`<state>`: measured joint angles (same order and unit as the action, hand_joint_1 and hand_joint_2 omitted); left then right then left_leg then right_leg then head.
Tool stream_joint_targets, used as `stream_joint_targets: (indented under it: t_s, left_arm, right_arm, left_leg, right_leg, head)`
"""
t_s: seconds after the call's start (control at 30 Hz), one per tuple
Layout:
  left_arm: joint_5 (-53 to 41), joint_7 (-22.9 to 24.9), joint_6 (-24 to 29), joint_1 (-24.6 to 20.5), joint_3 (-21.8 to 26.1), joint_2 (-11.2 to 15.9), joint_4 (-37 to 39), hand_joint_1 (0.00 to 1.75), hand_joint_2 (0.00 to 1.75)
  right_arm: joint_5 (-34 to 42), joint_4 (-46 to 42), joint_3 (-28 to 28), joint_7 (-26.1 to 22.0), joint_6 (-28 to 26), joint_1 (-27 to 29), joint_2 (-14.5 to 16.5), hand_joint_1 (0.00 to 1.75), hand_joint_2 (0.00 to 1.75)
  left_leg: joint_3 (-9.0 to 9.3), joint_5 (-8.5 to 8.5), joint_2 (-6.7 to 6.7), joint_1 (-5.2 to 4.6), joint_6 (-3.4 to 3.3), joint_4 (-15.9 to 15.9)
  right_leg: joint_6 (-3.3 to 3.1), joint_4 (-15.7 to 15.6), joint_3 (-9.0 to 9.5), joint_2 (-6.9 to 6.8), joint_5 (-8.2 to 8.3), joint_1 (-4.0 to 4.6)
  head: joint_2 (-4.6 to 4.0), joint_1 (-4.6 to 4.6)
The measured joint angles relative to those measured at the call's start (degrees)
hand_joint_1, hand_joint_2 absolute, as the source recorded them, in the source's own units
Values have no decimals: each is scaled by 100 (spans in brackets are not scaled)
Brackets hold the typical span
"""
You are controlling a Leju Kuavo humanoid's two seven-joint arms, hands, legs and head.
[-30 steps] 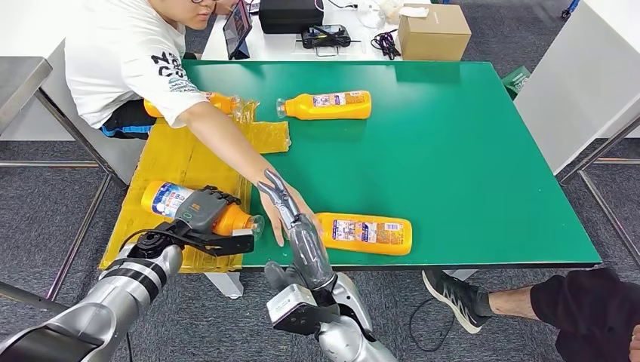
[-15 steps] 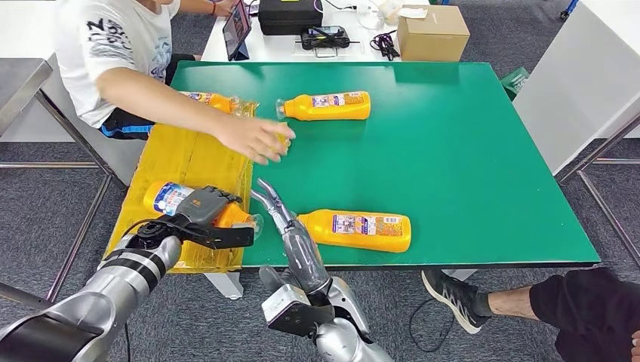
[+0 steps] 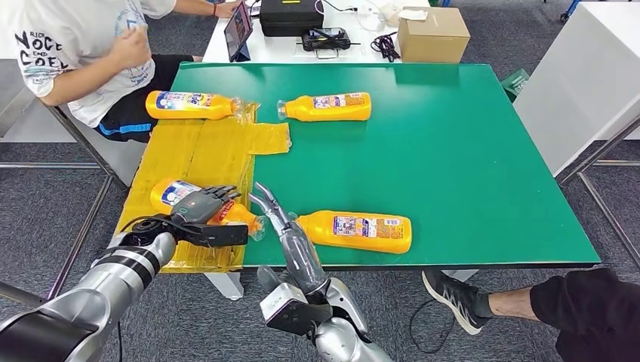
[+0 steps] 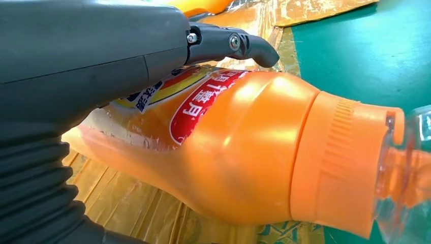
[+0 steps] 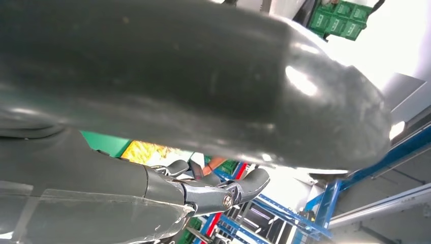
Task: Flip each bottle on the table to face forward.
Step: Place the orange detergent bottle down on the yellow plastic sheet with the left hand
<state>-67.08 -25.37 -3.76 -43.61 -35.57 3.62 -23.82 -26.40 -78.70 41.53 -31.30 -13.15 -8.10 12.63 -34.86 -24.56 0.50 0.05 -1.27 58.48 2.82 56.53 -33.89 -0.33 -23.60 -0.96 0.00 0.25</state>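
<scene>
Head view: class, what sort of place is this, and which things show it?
Probably a robot test lab or workshop. A green work table holds orange bottles, a side desk carries a tablet, cables and a cardboard box, and a person sits close by.

Four bottles lie on their sides on the bench point(image 3: 468, 151). The near-left bottle point(image 3: 175, 194) rests on the sheet point(image 3: 196, 154) under the left hand point(image 3: 202, 205); the near bottle point(image 3: 355, 231) lies just right of the right hand point(image 3: 283, 226). Behind them lie the far-left bottle point(image 3: 189, 105) and, to its right, the far bottle point(image 3: 326, 106).

Four orange bottles point(image 3: 355, 231) lie on their sides.
</scene>
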Motion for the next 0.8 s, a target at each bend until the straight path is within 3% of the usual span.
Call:
stream_joint_targets:
  t_s: [0.33, 0.67, 0.8]
  left_arm:
    - [623, -155, -278, -3, -1, 29, 4, 0, 0]
    - [1748, -792, -786, 127, 188, 45, -120, 0, 0]
    - [2436, -1058, -710, 388, 440, 42, -352, 0, 0]
  right_arm:
    - [71, 73, 2, 0, 28, -37, 0, 0, 0]
    - [104, 207, 10, -14, 37, -96, 17, 0, 0]
    - [134, 273, 32, -28, 38, -132, 17, 0, 0]
  left_leg:
    - [19, -1, 0, 0, 1, -1]
    - [23, -1, -2, -1, 1, -1]
    - [22, -1, -2, 0, 1, -1]
  right_leg:
    - [-1, 0, 17, 0, -1, 1]
    - [-1, 0, 22, 1, 0, 0]
    - [-1, 0, 17, 1, -1, 1]
  head:
    - [0, 1]
    - [0, 1]
    - [0, 1]
